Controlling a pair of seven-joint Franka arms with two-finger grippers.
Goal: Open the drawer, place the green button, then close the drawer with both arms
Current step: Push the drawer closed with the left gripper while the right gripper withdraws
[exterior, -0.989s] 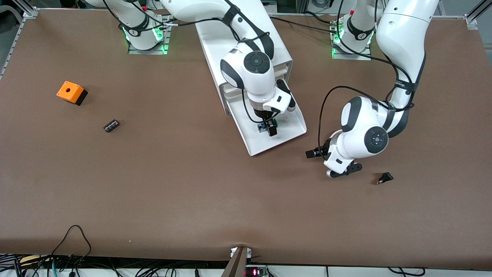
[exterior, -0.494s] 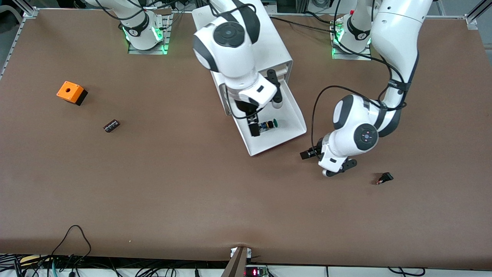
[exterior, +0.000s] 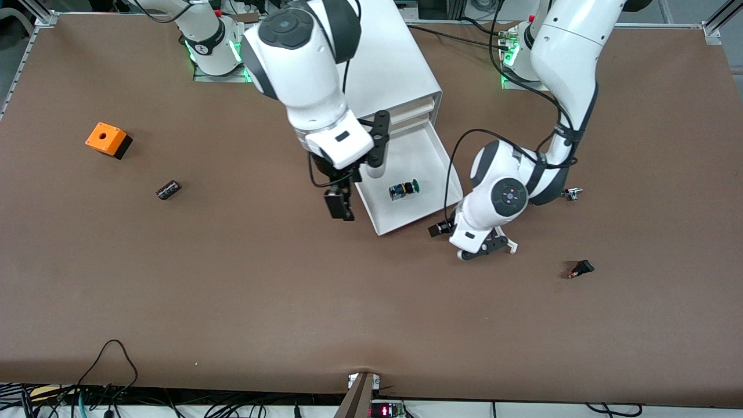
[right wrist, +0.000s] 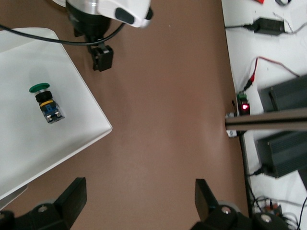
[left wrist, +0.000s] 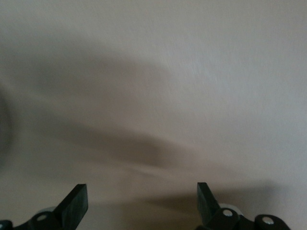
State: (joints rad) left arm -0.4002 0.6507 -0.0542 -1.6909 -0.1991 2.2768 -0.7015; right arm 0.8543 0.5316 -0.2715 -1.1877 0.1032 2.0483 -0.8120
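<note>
The right end effector [exterior: 339, 204] is rising off the drawer [exterior: 432, 154], where it was hovering over the button [exterior: 403, 190] 1 second ago. It is now hanging over the bare tabletop [exterior: 232, 290] just beside the drawer's edge toward the right arm's end, its 2 fingers spread wide and holding nothing. Meanwhile the left end effector [exterior: 436, 229] is closing in on the drawer's front corner from the left arm's end, low over the tabletop, also wide open and empty; in the left wrist view only plain pale surface is showing ahead of its fingertips [left wrist: 76, 201].

The button is lying on its side on the floor of the pulled-out drawer, green cap pointing toward the left arm's end, roughly mid-tray and clear of the walls. The drawer is standing fully extended from the white cabinet [exterior: 395, 64], which is sitting near the middle of the tabletop's top edge. That release looks done, so I am judging the right arm to be clearing out of the way while the left is lining up to push the drawer's front shut.

An orange box [exterior: 108, 139] and a small black block [exterior: 168, 190] are sitting toward the right arm's end, and a small black part [exterior: 581, 269] toward the left arm's end, all untouched.
</note>
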